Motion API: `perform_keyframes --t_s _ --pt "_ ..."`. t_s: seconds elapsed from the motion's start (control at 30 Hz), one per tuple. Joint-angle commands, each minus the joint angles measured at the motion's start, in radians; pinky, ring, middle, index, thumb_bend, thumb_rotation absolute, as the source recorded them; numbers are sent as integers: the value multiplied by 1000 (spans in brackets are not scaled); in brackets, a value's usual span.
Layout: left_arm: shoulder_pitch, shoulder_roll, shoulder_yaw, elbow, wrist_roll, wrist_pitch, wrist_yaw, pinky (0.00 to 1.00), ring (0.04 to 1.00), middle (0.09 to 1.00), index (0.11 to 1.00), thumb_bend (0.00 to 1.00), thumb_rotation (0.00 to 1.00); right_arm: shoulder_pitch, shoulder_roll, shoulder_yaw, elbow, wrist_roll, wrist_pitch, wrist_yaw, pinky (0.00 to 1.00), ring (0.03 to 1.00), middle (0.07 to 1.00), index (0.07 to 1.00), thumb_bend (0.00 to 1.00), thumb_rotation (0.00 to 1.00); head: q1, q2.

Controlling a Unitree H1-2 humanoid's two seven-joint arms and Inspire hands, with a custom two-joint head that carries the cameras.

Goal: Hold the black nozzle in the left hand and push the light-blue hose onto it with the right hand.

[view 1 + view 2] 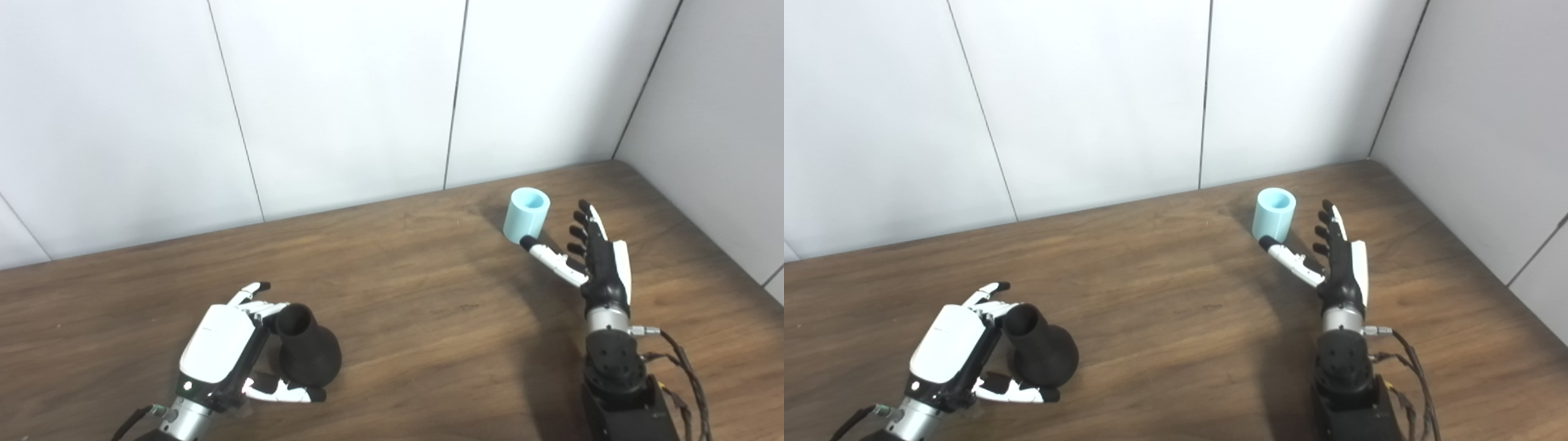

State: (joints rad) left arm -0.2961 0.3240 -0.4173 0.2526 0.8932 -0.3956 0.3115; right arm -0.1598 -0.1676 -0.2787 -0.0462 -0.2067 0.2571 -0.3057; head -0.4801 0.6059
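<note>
The black nozzle (308, 351) stands upright on the wooden table (416, 294) at the front left, wide base down and open neck up. My left hand (229, 346) is cupped around it, fingers behind the neck and thumb along the base in front, mostly closed. The light-blue hose piece (527, 214), a short open cylinder, stands upright at the back right. My right hand (591, 254) is open just right of and nearer than the hose piece, fingers level and pointing to the back, thumb tip pointing at its base.
White wall panels (343, 104) rise directly behind the table's far edge, and a side wall (723, 135) closes the right edge. Cables (686, 367) hang off the right wrist. Bare wood lies between the two hands.
</note>
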Motion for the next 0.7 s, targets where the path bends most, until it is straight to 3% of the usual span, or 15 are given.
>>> perform_keyframes --t_s 0.0,0.1,0.2,0.27,0.67 --pt "75 27 -7 74 -1 -15 20 846 488 437 506 503 0 -51 -28 -17 3 -1 -40 -20 812 888 918 945 947 473 -1 0" --pt "73 29 -6 84 -4 -30 29 848 483 429 509 503 0 -76 -35 -34 50 26 -76 -21 823 883 915 937 940 483 -2 2" --pt "77 31 -5 78 -1 -29 27 849 489 432 506 503 0 -97 -44 -45 99 54 -117 -18 818 874 912 937 995 536 -1 3" --pt "79 32 -4 75 0 -29 26 851 483 430 509 503 0 -107 -50 -46 119 61 -130 -19 813 865 900 926 999 515 -1 3" --pt "85 36 -7 69 4 -26 23 848 486 434 508 503 0 -167 -95 -17 168 50 -100 -9 775 846 884 911 945 388 1 3"
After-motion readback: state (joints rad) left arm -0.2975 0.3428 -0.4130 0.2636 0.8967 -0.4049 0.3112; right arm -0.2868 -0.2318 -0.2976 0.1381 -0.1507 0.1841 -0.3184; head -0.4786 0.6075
